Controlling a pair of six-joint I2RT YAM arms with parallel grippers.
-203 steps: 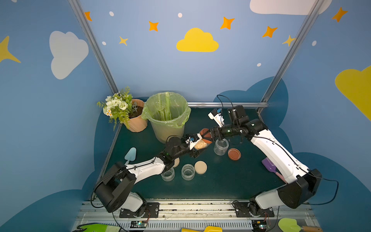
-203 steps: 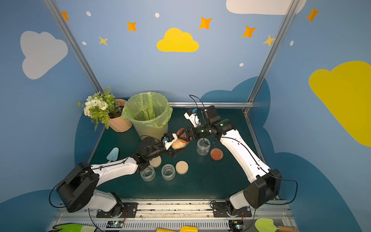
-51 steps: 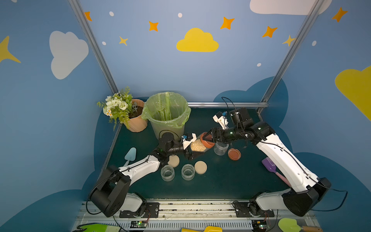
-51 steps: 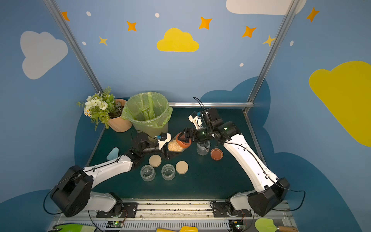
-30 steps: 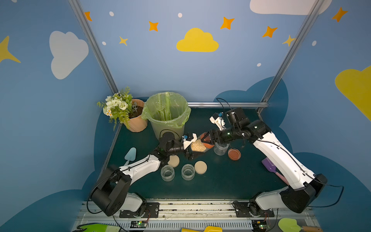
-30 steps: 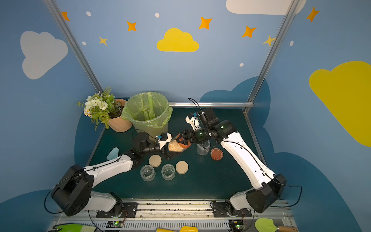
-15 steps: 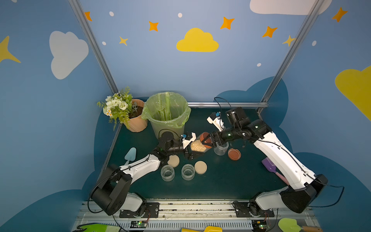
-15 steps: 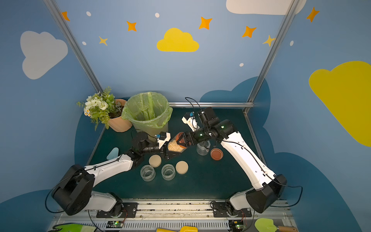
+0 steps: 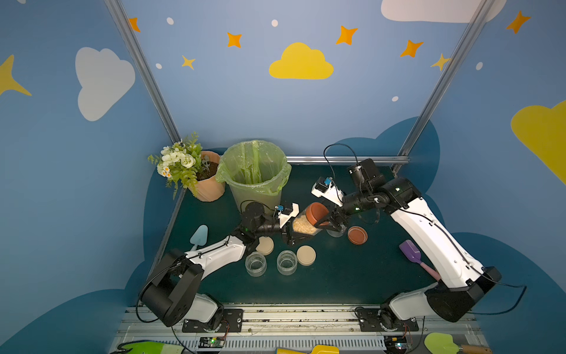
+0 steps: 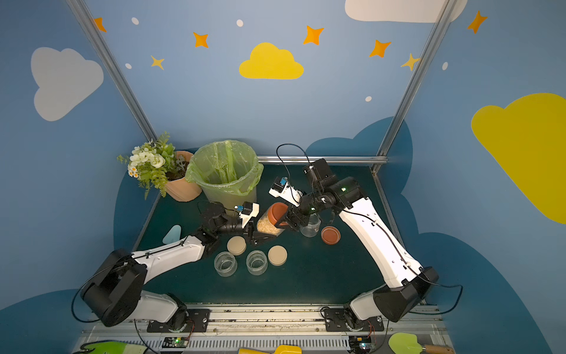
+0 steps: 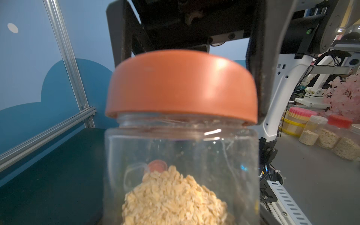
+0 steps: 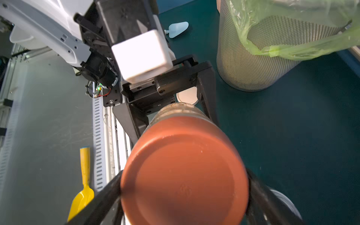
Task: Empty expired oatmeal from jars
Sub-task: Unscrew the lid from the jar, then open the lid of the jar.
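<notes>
A clear glass jar point(image 9: 306, 227) hangs tilted above the table, with pale oatmeal point(image 11: 175, 198) heaped in its lower part. My left gripper point(image 9: 291, 235) is shut on the jar's glass body point(image 12: 179, 111). My right gripper point(image 12: 184, 191) is shut on its rust-orange lid point(image 9: 317, 213), one finger point(image 12: 101, 200) on each side of the rim. The lid point(image 11: 181, 83) still sits on the jar's neck. Both top views show the two grippers meeting at this jar point(image 10: 269, 225) in front of the bin.
Two empty open jars point(image 9: 255, 263) point(image 9: 287, 261) stand near the front, a third point(image 9: 337, 231) under the right wrist. Two beige lids point(image 9: 265, 245) point(image 9: 306, 255) and a rust-orange lid point(image 9: 357, 235) lie loose. The green-bagged bin point(image 9: 254, 174), flower pot point(image 9: 208, 184), purple scoop point(image 9: 413, 256) and blue scoop point(image 9: 198, 236) surround them.
My right gripper has closed onto the jar's rust-orange lid. The left gripper keeps the jar in the same place.
</notes>
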